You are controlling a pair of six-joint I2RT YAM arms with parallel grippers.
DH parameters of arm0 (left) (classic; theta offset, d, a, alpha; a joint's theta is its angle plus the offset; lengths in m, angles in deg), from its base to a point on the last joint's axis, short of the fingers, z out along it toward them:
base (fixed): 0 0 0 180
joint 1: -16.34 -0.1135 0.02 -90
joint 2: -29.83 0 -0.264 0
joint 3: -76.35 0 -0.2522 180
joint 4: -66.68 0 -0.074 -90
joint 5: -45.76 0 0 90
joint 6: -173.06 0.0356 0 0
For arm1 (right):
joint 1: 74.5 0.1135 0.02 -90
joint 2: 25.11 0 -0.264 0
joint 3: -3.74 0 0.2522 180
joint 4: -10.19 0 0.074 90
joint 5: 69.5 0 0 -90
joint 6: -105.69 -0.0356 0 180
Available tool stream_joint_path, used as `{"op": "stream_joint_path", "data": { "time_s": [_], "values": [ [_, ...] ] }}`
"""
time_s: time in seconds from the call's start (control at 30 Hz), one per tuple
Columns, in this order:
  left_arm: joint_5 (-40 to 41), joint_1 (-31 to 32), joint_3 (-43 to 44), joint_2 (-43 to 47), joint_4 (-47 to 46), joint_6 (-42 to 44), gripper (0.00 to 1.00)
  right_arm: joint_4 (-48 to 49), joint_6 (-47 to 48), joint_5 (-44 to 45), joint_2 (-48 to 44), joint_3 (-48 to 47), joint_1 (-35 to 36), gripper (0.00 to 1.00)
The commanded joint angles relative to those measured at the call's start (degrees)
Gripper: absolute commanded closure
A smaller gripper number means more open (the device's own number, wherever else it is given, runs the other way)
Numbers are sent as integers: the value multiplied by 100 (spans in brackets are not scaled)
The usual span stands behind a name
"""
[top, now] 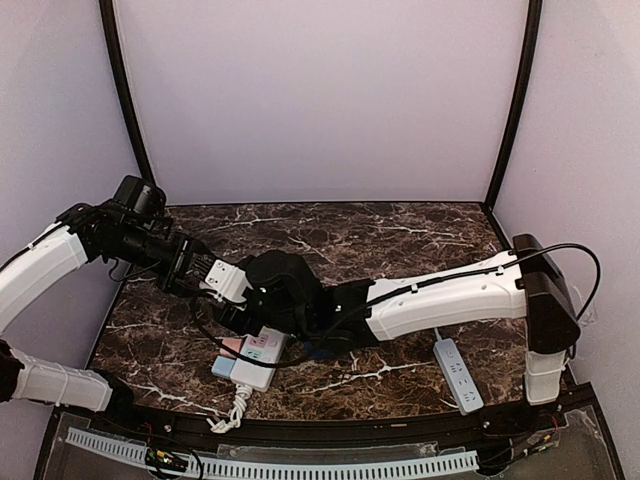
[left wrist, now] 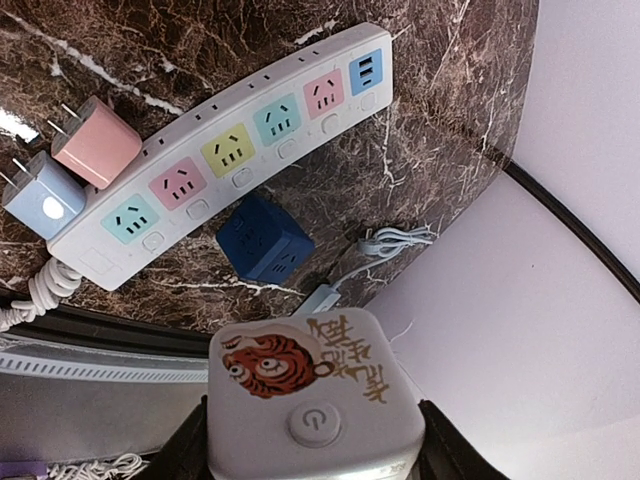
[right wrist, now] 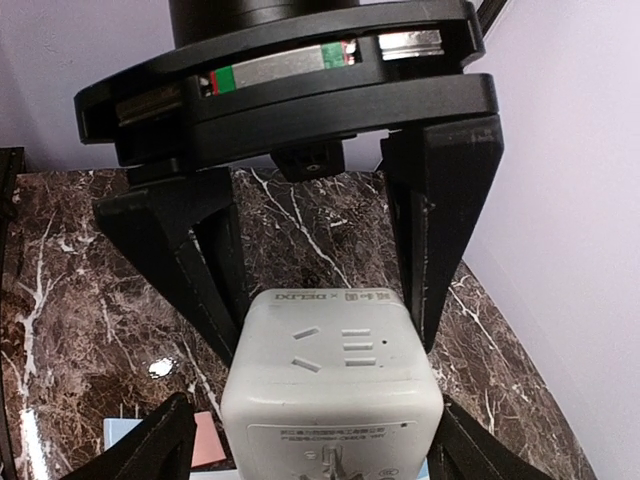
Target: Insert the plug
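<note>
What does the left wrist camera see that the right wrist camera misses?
Only the left wrist view shows the long power strip with coloured sockets, the dark blue cube and the tiger sticker. Only the right wrist view shows the right gripper straddling the socket face of the white cube adapter. Both show that adapter, plus the pink plug and blue plug on the marble table.

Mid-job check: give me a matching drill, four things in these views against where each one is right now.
1 pink charger
2 navy cube
3 tiger-sticker cube
4 plain white strip

A held in the left fingers
B by the right arm's base
C next to the light blue charger
D off the colourful strip's button side

Pairs: 1-C, 2-D, 3-A, 4-B
</note>
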Motion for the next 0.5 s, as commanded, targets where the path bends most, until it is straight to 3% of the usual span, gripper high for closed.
{"op": "stream_joint_path", "data": {
  "time_s": [0.0,0.47],
  "values": [
    [-187,-129,-24,161,92,22,99,29,-5,209,147,-260,-22,27],
    [-313,-210,48,165,189,227,99,-73,403,377,359,-478,-30,37]
  ]
}}
